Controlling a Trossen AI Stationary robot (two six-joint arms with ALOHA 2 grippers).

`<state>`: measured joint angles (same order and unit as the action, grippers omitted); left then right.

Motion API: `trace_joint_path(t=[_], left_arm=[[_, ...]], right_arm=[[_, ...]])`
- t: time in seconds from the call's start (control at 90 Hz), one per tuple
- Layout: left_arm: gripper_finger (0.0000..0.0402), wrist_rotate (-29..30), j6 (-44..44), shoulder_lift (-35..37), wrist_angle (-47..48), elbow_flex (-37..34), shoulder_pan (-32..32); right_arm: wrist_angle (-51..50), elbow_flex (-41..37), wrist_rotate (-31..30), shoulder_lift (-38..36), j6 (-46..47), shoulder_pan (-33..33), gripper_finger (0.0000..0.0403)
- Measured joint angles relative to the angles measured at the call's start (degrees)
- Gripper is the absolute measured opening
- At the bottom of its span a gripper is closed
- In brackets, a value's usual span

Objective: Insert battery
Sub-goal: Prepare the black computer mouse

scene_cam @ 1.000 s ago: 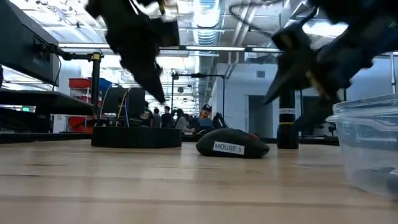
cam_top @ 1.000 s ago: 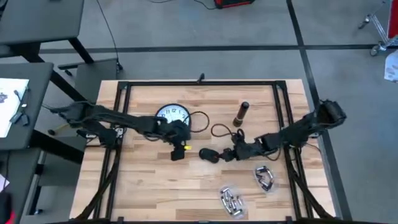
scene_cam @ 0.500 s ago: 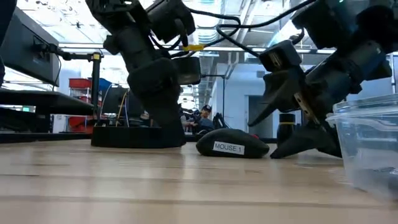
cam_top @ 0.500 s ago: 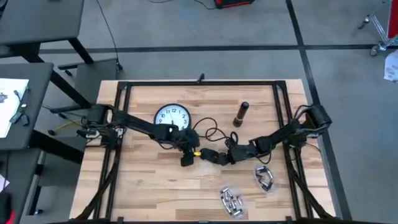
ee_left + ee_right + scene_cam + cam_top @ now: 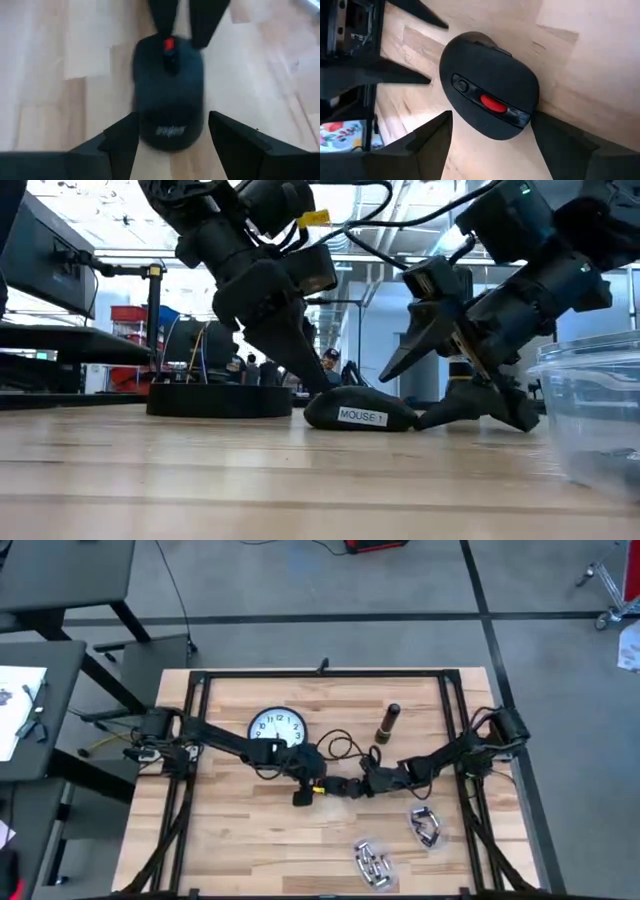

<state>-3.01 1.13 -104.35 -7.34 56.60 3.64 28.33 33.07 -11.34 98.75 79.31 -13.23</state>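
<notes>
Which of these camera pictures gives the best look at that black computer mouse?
The right wrist view: the mouse fills it, sharp, red wheel plain. The left wrist view shows it blurred, the low view only side-on with its label, and the high view mostly hides it among the arms.

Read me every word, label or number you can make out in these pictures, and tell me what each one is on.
"MOUSE 1": white label on the side of the black mouse, low view.
"12": top of the clock face, high view; its other numerals are too small to read.
Pale print on the mouse's back, left wrist view: too blurred to read.
Band on the dark cylinder: unreadable.
</notes>
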Motion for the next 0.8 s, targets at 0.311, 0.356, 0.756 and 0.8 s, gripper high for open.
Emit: trace_joint_path(t=[0.311,0.356,0.756,0.8], left_arm=[[0.0217,-1.72,-1.46,-3.29,-0.99,0.02,0.22],[0.0217,-1.74,-1.23,-3.32,-1.75,0.01,0.22],[0.0217,-0.72,-1.11,-3.66,-6.08,-0.17,0.26],[0.0217,-0.63,-0.94,-3.66,-6.07,-0.17,0.26]], right_arm=[[-0.24,0.47,0.2,0.14,-0.36,0.28,0.026],[0.24,0.41,0.22,0.16,-0.7,0.26,0.026],[8.4,0.58,0.61,0.21,-7.66,-0.24,0.026],[8.21,0.62,0.81,0.19,-7.57,-0.24,0.0258]])
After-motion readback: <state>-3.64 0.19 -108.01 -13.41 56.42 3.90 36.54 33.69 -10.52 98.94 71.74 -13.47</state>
